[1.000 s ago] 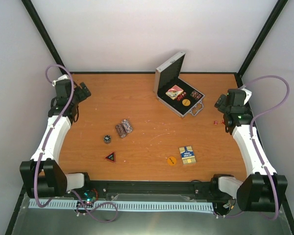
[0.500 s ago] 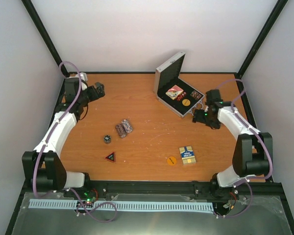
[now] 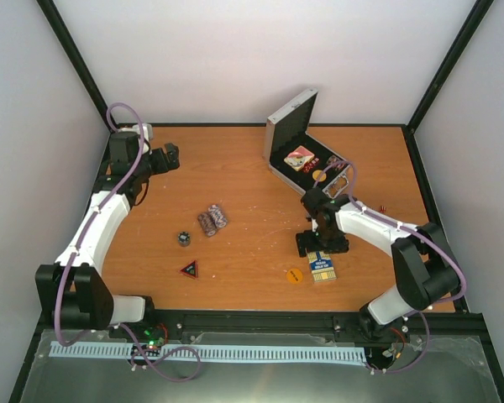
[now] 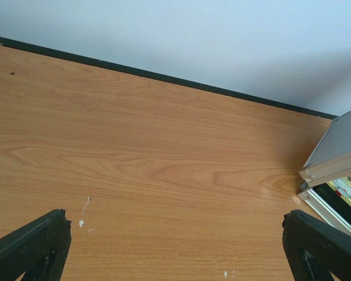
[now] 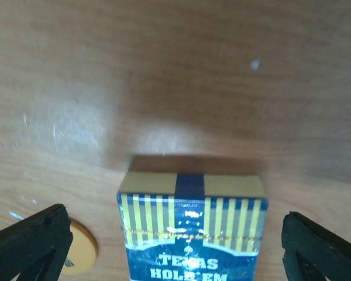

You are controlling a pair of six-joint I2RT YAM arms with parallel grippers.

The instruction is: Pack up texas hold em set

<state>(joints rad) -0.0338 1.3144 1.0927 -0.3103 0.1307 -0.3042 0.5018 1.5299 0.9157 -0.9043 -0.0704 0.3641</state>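
Card deck [image 5: 192, 228] is lying centred between the right fingers [image 5: 32, 243], spread wide, long axis crossing their closing line; left fingers [image 4: 29, 240] hanging open, well away.

The left pincer [image 4: 175, 243] stands wide open, its two black fingers [image 4: 35, 240] poking into the bottom corners, nothing between them but bare desk [image 4: 164, 146]. A few white specks [image 4: 85, 208] mark the wood near the left finger. A black strip [image 4: 164, 76] edges the desk below a pale wall [image 4: 210, 35]. At the right edge sits the open silver case [image 4: 339, 146], lid raised, dark lining showing.
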